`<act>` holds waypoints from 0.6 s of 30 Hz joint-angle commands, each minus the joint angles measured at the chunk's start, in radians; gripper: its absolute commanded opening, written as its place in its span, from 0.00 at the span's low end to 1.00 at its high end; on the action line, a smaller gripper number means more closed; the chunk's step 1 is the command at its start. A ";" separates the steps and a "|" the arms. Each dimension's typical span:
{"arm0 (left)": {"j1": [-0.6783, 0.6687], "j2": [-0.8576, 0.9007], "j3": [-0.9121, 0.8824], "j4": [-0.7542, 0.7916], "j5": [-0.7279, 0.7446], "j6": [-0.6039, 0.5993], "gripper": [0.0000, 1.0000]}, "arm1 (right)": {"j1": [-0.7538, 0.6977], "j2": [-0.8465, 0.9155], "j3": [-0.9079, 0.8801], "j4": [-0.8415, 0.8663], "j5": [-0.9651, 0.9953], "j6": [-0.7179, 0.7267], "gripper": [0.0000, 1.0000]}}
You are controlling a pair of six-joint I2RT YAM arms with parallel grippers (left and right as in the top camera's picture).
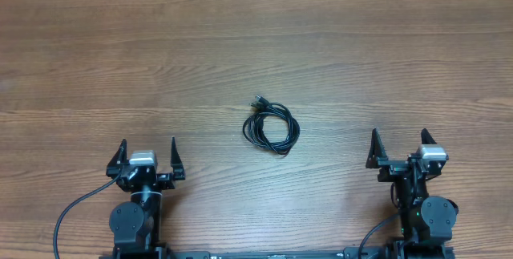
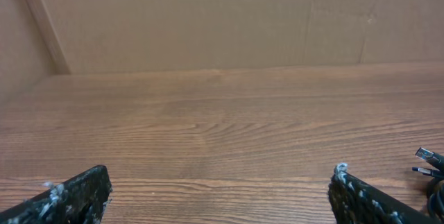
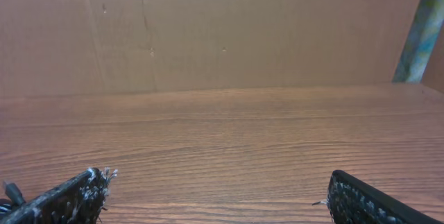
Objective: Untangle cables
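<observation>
The cables [image 1: 271, 127] lie as a small black coil at the middle of the wooden table, plug ends sticking out at its upper left. My left gripper [image 1: 148, 153] is open and empty at the front left, well apart from the coil. My right gripper [image 1: 401, 143] is open and empty at the front right, also apart from it. In the left wrist view the plug ends [image 2: 431, 163] show at the right edge, beyond the open fingers [image 2: 222, 189]. In the right wrist view a bit of the cables [image 3: 8, 193] shows at the far left, beside the open fingers [image 3: 218, 189].
A thicker black arm cable [image 1: 72, 211] loops at the front left by the left base. A cardboard wall [image 2: 222, 23] stands along the table's far edge. The wooden tabletop [image 1: 256, 58] stretches around the coil.
</observation>
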 commanded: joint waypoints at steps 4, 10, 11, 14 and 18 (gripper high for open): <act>-0.012 -0.010 -0.002 -0.002 0.011 -0.014 1.00 | -0.006 -0.012 -0.011 0.005 0.005 0.005 1.00; -0.012 -0.010 -0.002 -0.002 0.011 -0.014 1.00 | -0.006 -0.012 -0.011 0.005 0.005 0.005 1.00; -0.012 -0.010 -0.002 -0.002 0.011 -0.014 0.99 | -0.006 -0.012 -0.011 0.005 0.005 0.005 1.00; -0.012 -0.010 -0.002 -0.002 0.011 -0.014 1.00 | -0.006 -0.012 -0.011 0.005 0.005 0.005 1.00; -0.012 -0.010 -0.002 -0.002 0.011 -0.014 0.99 | -0.006 -0.012 -0.011 0.005 0.005 0.005 1.00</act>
